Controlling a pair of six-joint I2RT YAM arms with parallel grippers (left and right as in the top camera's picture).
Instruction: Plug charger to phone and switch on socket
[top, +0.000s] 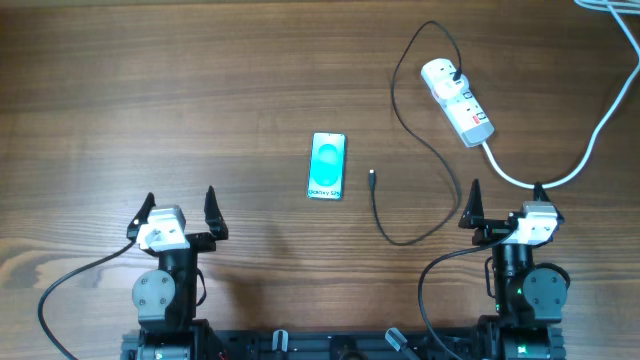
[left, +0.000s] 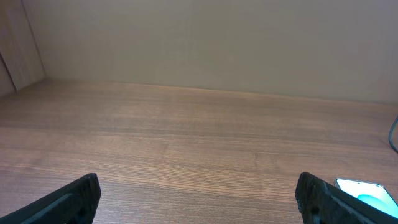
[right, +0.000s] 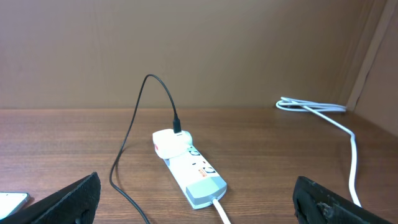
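The phone (top: 327, 166) lies flat mid-table with its cyan screen up and its white strip toward me; its corner shows in the left wrist view (left: 367, 191). The charger cable (top: 400, 110) runs from a white adapter on the socket (top: 457, 100) in a loop down to its small plug tip (top: 372, 179), which lies just right of the phone. The socket also shows in the right wrist view (right: 193, 169), with the cable (right: 127, 137) arching off it. My left gripper (top: 180, 207) is open and empty, front left. My right gripper (top: 505, 197) is open and empty, front right.
The socket's thick white lead (top: 590, 140) curves from the strip's near end past my right gripper and off the top right edge; it also shows in the right wrist view (right: 336, 121). A wall stands behind the wooden table (top: 200, 90).
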